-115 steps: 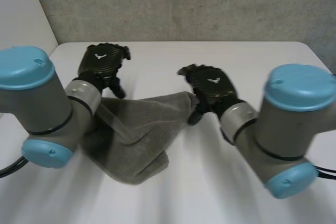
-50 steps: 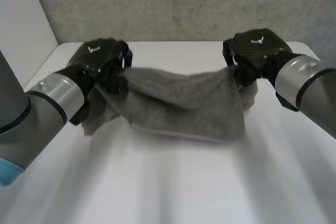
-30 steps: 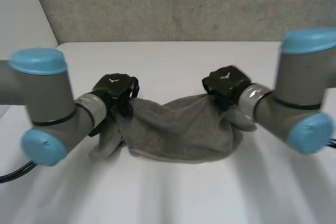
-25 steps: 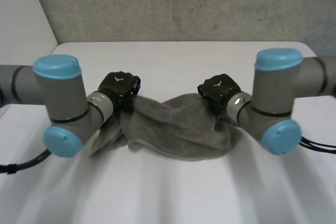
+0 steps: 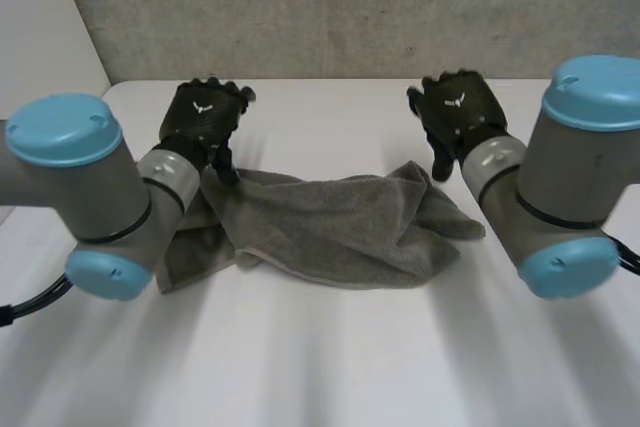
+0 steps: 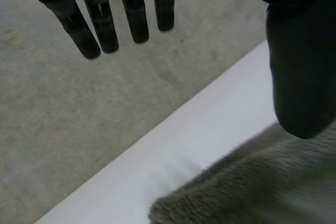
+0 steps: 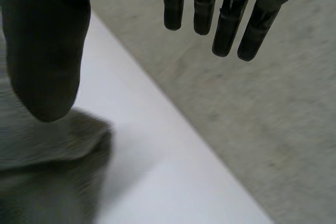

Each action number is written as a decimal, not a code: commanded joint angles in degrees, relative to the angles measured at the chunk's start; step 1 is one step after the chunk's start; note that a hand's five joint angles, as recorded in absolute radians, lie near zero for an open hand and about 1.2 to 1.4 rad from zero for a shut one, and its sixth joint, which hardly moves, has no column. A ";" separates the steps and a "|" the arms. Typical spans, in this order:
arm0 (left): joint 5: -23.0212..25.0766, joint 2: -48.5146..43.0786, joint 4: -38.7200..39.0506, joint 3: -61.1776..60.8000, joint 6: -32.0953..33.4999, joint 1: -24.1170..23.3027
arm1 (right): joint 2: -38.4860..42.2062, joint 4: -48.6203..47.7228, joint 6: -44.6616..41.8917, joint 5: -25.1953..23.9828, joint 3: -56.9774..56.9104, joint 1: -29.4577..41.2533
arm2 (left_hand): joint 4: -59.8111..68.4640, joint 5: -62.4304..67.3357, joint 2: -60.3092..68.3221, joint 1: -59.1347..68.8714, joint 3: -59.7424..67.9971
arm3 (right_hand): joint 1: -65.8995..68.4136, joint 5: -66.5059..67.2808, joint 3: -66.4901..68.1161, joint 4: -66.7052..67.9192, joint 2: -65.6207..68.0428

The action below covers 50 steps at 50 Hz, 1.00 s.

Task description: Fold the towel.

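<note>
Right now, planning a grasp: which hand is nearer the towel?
Left, narrowly. The left hand has its thumb over the far left corner of the towel; the right hand hangs open just beyond its far right corner.

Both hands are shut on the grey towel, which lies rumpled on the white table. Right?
Not quite: the hands are open, not shut on it. In the wrist views the left hand and the right hand each show straight fingers and a thumb gripping nothing. The grey towel does lie rumpled on the white table.
</note>
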 commanded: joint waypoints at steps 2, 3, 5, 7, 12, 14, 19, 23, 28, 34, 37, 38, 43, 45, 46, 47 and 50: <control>4.11 7.10 -2.05 -11.14 2.34 0.58 | -6.84 7.43 0.16 -3.20 9.84 -2.57 | 7.37 -2.72 7.46 7.75 7.20 | 9.58 9.15 9.36 9.89 9.38; 4.28 8.34 -2.93 -13.08 2.34 0.58 | -8.07 7.52 0.07 -3.29 11.78 -3.19 | 10.39 0.30 10.49 10.78 10.22 | 11.09 10.66 10.87 11.40 10.89; 4.28 9.22 -3.72 -14.75 2.34 0.58 | -9.13 7.60 -0.02 -3.38 13.54 -3.63 | 12.92 2.83 13.02 13.30 12.75 | 12.27 11.85 12.05 12.58 12.07; 4.28 9.76 -4.35 -16.00 2.25 0.49 | -9.75 7.69 -0.02 -3.73 15.05 -3.72 | 16.48 6.39 16.57 16.86 16.31 | 12.29 11.86 12.07 12.60 12.08; 4.37 9.58 -4.70 -18.10 2.25 0.14 | -10.10 7.78 -0.28 -6.54 18.65 -3.98 | 17.49 7.40 17.58 17.87 17.32 | 12.29 11.86 12.07 12.60 12.08; 4.46 8.79 -4.17 -18.11 2.16 0.14 | -9.67 7.26 -0.10 -8.38 20.23 -4.07 | 11.96 1.87 12.06 12.34 11.79 | 11.62 11.19 11.40 11.93 11.42; 4.46 4.67 -3.99 -16.27 2.25 0.05 | -8.18 5.94 0.42 -10.06 21.11 -3.63 | 6.74 -3.35 6.83 7.12 6.57 | 9.77 9.34 9.55 10.08 9.57; 4.37 1.93 -4.08 -14.15 2.34 0.05 | -4.39 3.65 0.51 -10.06 20.76 -2.93 | 6.55 -3.54 6.65 6.94 6.38 | 9.43 9.00 9.21 9.74 9.22; 4.37 -1.75 -4.61 -10.99 2.43 -0.04 | -0.36 -1.44 0.69 -9.53 19.01 -3.19 | 4.88 -5.21 4.98 5.26 4.71 | 8.58 8.15 8.36 8.89 8.38; 4.46 -2.55 -4.61 -10.37 2.43 -0.04 | 3.08 -2.85 1.92 -9.44 16.98 -3.10 | 3.86 -6.23 3.96 4.25 3.69 | 9.59 9.17 9.37 9.90 9.39; 4.37 -3.08 -4.35 -10.02 2.43 -0.04 | 5.01 -2.77 3.32 -9.44 15.49 -3.10 | 3.86 -6.23 3.96 4.25 3.69 | 12.62 12.19 12.40 12.93 12.42; 4.37 -3.51 -4.17 -9.76 2.43 -0.13 | 5.45 -2.77 3.76 -9.44 14.96 -3.10 | 4.36 -5.73 4.46 4.75 4.19 | 14.95 14.53 14.73 15.26 14.75; 4.37 -5.19 -4.08 -8.70 2.43 -0.13 | 6.24 -3.21 4.20 -9.44 13.73 -3.02 | 7.23 -2.87 7.32 7.61 7.06 | 39.37 38.94 39.15 39.68 39.17; 4.46 -5.71 -4.08 -8.35 2.43 -0.22 | 6.33 -3.29 4.38 -9.27 13.38 -3.02 | 7.39 -2.70 7.49 7.78 7.22 | 39.37 38.94 39.15 39.68 39.17; 4.46 -6.24 -4.08 -8.00 2.43 -0.30 | 6.59 -3.29 4.38 -9.09 13.03 -2.93 | 7.73 -2.36 7.82 8.11 7.56 | 39.53 39.11 39.31 39.85 39.33; 4.46 -6.76 -4.08 -7.82 2.43 -0.56 | 7.12 -3.29 4.38 -8.74 12.76 -2.93 | 8.73 -1.36 8.83 9.11 8.56 | 39.37 38.94 39.15 39.68 39.17; 4.72 -7.47 -4.08 -7.21 2.34 -1.44 | 7.82 -3.29 4.47 -8.39 12.67 -3.02 | 13.59 3.50 13.68 13.97 13.42 | 42.70 42.27 42.48 43.01 42.50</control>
